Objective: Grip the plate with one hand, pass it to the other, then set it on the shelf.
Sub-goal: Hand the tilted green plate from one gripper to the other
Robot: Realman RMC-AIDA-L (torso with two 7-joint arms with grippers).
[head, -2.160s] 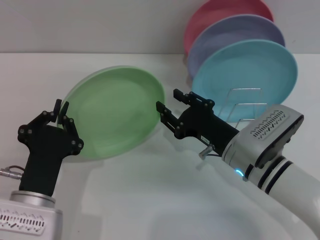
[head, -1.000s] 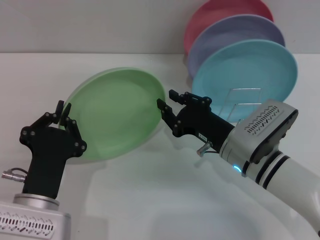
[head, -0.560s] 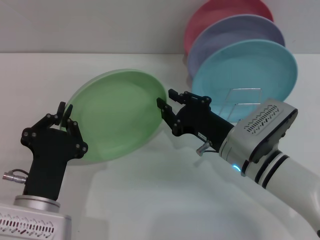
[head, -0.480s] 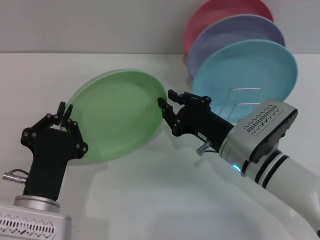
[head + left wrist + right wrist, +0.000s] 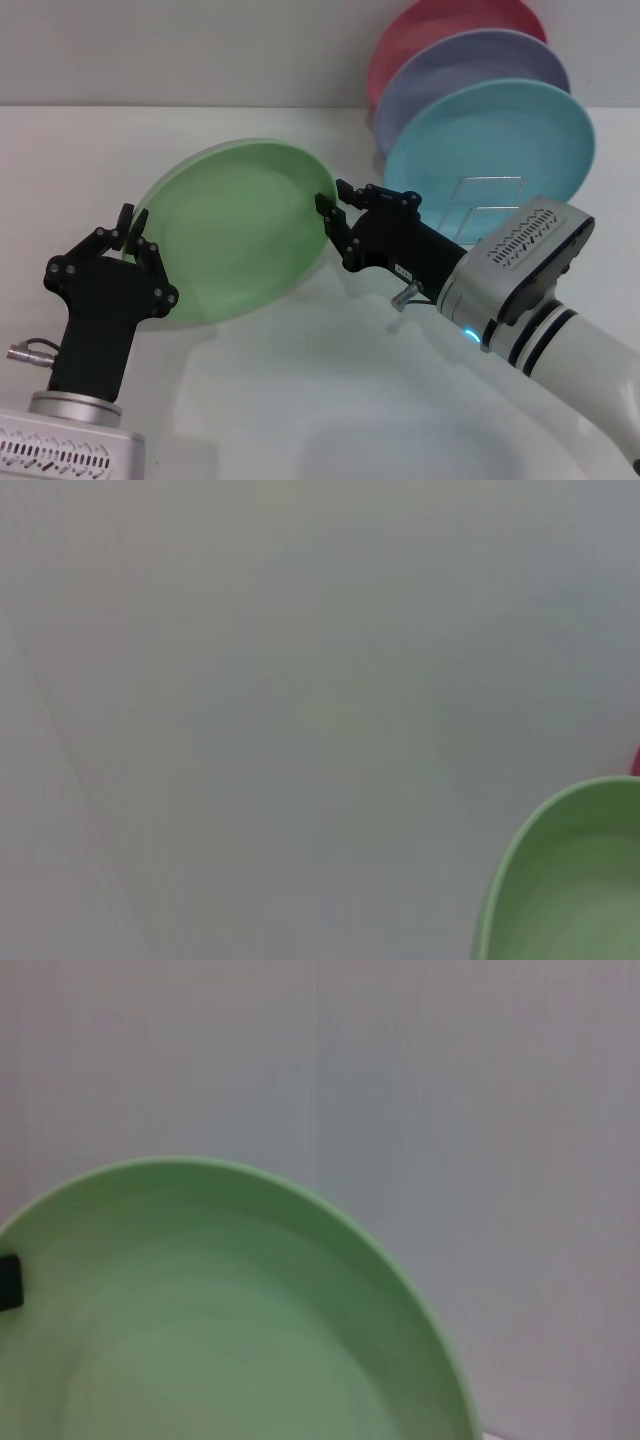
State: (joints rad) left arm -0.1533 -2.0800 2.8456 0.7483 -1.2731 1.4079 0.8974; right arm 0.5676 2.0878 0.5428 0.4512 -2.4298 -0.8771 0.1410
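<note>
White worktop: left claw clamped on green plate, right claw apart straddling its far rim; premature left release risks a drop.

Green plate tilted, raised — wire shelf to the right.

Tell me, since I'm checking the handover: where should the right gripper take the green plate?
On the rim nearest the right gripper, opposite where the left gripper pinches the plate. The plate is held tilted in the air, so that thin raised edge faces the open fingers.
</note>
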